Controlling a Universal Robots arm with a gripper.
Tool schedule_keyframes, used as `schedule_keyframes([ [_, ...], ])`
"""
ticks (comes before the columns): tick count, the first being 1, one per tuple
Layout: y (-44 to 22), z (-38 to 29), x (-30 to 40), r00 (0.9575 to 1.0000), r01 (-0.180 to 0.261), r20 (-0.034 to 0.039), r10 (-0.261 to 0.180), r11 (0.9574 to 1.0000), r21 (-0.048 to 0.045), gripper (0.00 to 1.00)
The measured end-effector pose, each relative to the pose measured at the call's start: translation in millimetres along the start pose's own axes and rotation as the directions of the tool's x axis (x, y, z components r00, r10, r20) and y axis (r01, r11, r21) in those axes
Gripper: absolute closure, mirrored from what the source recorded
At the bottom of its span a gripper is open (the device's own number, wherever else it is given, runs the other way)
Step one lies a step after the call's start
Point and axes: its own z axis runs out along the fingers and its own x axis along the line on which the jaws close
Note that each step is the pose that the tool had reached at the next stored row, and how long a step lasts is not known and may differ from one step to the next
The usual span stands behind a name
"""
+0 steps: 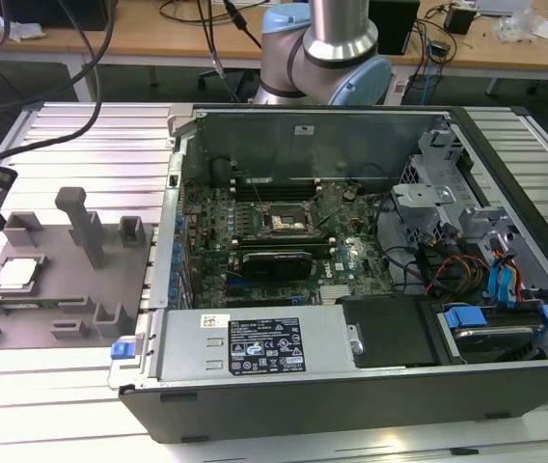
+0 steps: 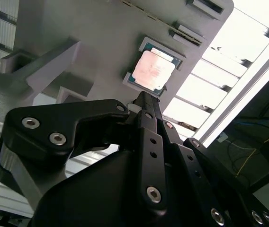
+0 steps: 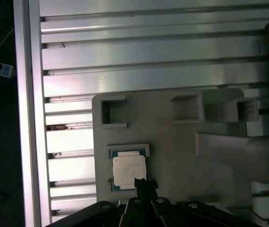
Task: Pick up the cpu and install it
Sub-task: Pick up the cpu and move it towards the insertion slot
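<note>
While the cpu lies flat in its recess on the grey tray at the exterior view's left, beside the open computer case, the gripper hangs near it, jaws drawn together, holding nothing.

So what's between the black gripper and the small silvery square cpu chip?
Nothing shows between them: in both wrist views the gripper ends right at the cpu.
</note>
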Motion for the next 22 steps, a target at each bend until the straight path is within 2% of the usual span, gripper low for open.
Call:
schedule_keyframes([
  [6,-0.4,7.7,0.7,1.0,0.0,-0.0002,0.0,1.0,-0.0003,0.89],
  [16,-2.2,29.6,4.6,1.0,0.0,-0.0004,0.0,1.0,-0.003,0.89],
  [20,-7.2,37.7,4.7,1.0,0.0,-0.0003,0.0,1.0,-0.003,0.89],
  [22,-9.2,44.0,5.4,1.0,0.0,-0.0004,0.0,1.0,-0.003,0.89],
])
